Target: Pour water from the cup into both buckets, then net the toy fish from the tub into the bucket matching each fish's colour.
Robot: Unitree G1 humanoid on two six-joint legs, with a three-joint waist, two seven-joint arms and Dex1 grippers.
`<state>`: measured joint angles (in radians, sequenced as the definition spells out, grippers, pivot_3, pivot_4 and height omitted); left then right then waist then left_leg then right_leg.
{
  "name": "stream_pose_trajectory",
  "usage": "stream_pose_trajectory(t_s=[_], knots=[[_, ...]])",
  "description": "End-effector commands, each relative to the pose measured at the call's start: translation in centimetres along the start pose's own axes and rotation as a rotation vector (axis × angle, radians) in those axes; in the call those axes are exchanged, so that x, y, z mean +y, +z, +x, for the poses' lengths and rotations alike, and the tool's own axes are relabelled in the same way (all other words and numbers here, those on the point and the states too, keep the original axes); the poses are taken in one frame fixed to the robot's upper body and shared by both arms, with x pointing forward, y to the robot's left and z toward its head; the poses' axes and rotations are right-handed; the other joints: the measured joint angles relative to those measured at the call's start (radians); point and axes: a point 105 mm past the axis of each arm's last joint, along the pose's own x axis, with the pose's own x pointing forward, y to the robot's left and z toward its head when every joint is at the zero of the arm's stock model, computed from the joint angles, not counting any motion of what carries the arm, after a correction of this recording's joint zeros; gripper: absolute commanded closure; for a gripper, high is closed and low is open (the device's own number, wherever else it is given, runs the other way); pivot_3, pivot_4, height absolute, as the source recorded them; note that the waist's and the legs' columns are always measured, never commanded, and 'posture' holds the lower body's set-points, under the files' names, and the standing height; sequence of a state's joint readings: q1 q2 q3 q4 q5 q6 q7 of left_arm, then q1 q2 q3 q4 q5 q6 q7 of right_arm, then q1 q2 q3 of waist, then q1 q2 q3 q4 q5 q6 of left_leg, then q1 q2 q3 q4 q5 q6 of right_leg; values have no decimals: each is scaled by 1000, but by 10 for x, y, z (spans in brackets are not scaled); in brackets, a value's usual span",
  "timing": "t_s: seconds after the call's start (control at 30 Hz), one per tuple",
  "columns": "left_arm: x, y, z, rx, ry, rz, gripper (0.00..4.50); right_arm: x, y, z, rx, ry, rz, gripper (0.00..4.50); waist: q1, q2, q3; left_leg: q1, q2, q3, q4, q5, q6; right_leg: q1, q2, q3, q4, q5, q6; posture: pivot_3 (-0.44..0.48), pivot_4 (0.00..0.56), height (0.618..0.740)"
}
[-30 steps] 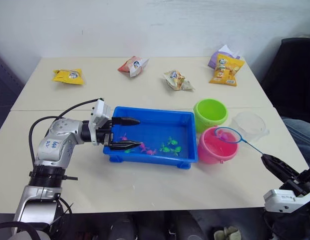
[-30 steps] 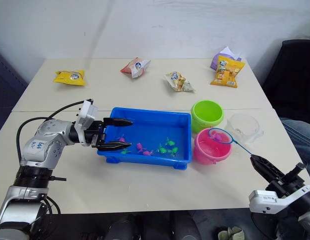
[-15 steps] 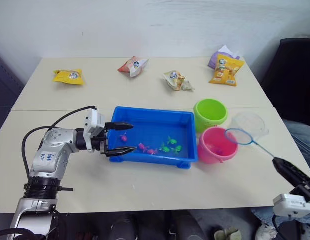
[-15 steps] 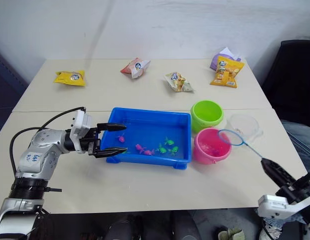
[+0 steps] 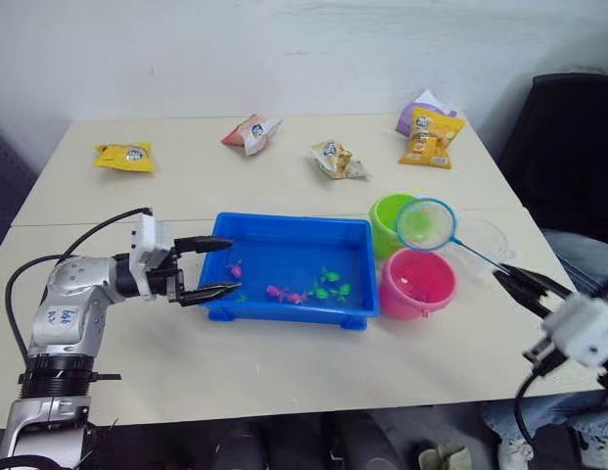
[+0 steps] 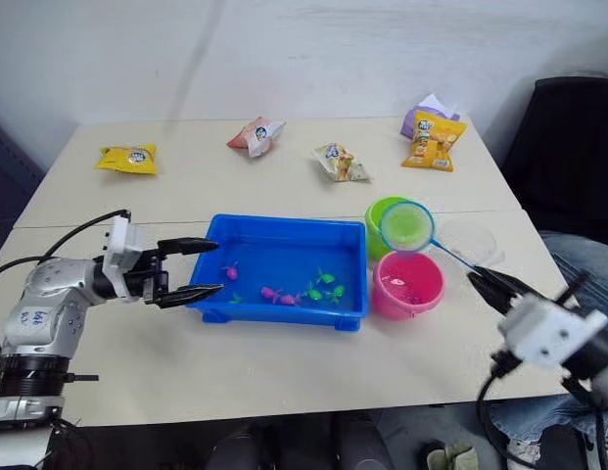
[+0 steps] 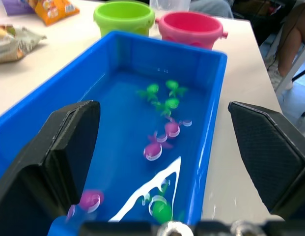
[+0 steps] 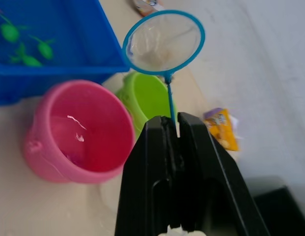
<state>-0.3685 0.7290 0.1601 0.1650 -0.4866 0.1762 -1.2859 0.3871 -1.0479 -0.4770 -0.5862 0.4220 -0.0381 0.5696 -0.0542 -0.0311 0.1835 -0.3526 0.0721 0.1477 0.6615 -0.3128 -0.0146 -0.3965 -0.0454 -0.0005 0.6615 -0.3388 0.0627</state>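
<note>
The blue tub [image 5: 284, 235] stands mid-table with water and several green and pink toy fish [image 5: 320, 290] in it. At its left end my left gripper [image 5: 213, 267] is open, its fingertips at the rim; the left wrist view looks between the fingers [image 7: 69, 147] along the tub [image 7: 211, 88]. To the tub's right are the lime green bucket [image 5: 382, 217] and the pink bucket [image 5: 415, 289], which holds water. My right gripper [image 8: 173, 120] is shut on the handle of the net [image 5: 426, 223], whose hoop hangs over the green bucket. The clear cup [image 5: 487, 236] stands just behind the handle.
Several snack packets lie along the table's far side: a yellow one [image 5: 125, 155], a red and white one [image 5: 250, 132], a pale one [image 5: 335, 160] and an orange one [image 5: 428, 135]. A black chair [image 5: 568, 147] stands off the right edge.
My right gripper swung the net up and left, from over the pink bucket to over the green one. My left gripper drew back out of the tub to its left rim.
</note>
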Motion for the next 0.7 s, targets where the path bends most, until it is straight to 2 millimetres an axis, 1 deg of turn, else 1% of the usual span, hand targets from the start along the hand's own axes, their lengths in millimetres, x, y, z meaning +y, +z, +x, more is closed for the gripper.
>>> stream_pose_trajectory(t_s=[0.03, 0.1, 0.17, 0.27, 0.33, 0.4, 0.47, 0.6, 0.7], knots=[[1, 8, -20, 13, 20, 7, 16, 24, 15, 24, 1, 235, 185, 4500, 2, 0, 0, 0, 0, -1, 0, 0, 0, 0, 0, 0, 0, 0, 0, 0, 150, 739], [-2, 1, -31, 73, 29, -2, 16, 37, 14, 40, 53, 370, 198, 4500, 5, 0, 0, -1, 0, -1, -1, -1, 0, -1, 0, -2, -1, -1, -1, 0, 150, 739], [-9, -3, -36, 119, 15, -12, 16, 42, 12, 57, 96, 464, 182, 4500, 2, 0, 0, -3, 0, -1, 0, -2, 1, -3, -1, -2, -2, -1, -1, 0, 150, 739], [-14, -1, -40, 125, 6, -18, 16, 45, 12, 74, 117, 528, 144, 4500, 3, 0, 0, -6, 0, 0, 1, -3, 2, -6, -4, -2, -1, -1, -1, 0, 150, 739], [-16, -3, -41, 148, 4, -17, 16, 49, 8, 85, 146, 557, 108, 4500, 9, 0, 0, -10, 0, -1, 2, -2, 2, -11, -5, -4, -1, -1, -1, 0, 150, 739], [-18, -4, -41, 161, -1, -19, 16, 52, 7, 92, 165, 579, 72, 4500, 13, 0, 1, -19, 0, 0, 5, -2, 2, -18, -5, -5, 1, -1, -2, 0, 150, 739], [-20, -2, -41, 161, -3, -18, 16, 51, 7, 98, 172, 573, 47, 4500, 14, 0, 1, -19, -1, 0, 5, -2, 2, -19, -5, -6, 1, -1, -2, 0, 150, 739], [-20, -2, -48, 171, 29, -14, 16, 50, -1, 102, 236, 577, -22, 4500, 14, 1, 1, -19, -1, 1, 4, -2, 2, -19, -6, -6, 1, -1, -2, 0, 150, 739], [-19, 0, -55, 163, 86, -39, 16, 42, 0, 108, 250, 560, -48, 4500, 11, 1, 1, -19, -1, 1, 4, -2, 2, -19, -6, -6, 1, -1, -2, 0, 150, 739]])
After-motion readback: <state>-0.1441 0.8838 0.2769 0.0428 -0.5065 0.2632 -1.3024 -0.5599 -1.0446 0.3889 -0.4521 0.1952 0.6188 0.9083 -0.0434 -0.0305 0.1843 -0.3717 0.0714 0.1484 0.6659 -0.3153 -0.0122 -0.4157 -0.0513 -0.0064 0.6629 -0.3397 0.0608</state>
